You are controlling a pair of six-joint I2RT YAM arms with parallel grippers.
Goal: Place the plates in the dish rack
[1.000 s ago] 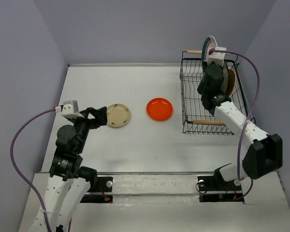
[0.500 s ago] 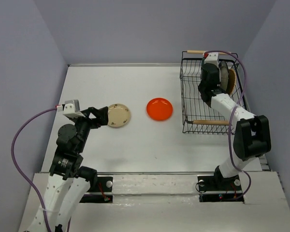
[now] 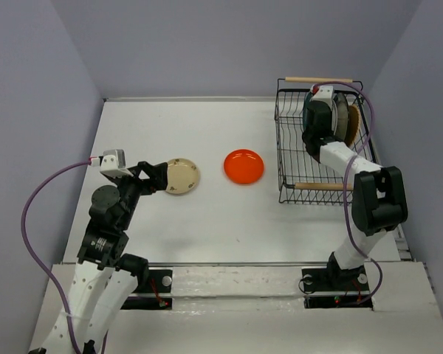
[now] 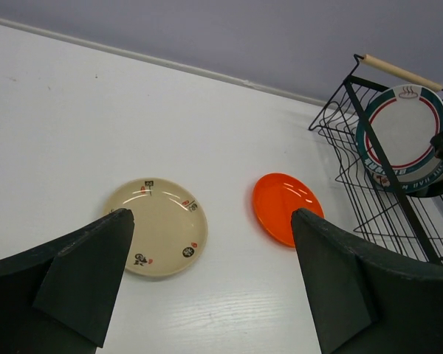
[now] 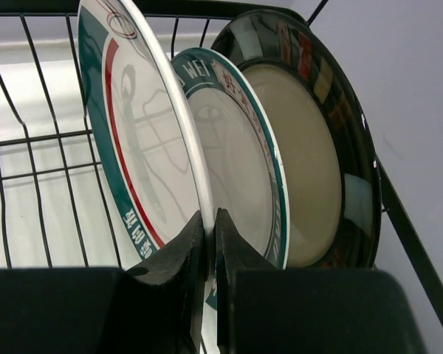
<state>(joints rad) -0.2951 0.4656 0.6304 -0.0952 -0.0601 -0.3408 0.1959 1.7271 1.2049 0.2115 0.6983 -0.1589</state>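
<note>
Grips the lower rim of the teal-and-red-rimmed plate (image 5: 133, 147) with the right gripper (image 5: 210, 221), jaws clamped, upright inside the dish rack (image 3: 319, 186), with a second teal-rimmed plate (image 5: 236, 162) and a dark-rimmed cream plate (image 5: 310, 192) just right of the fingers. Holds the left gripper (image 4: 210, 217) spread wide, with the beige plate (image 4: 156, 225) ahead by its left finger and the orange-red plate (image 4: 284, 209) by its right.
</note>
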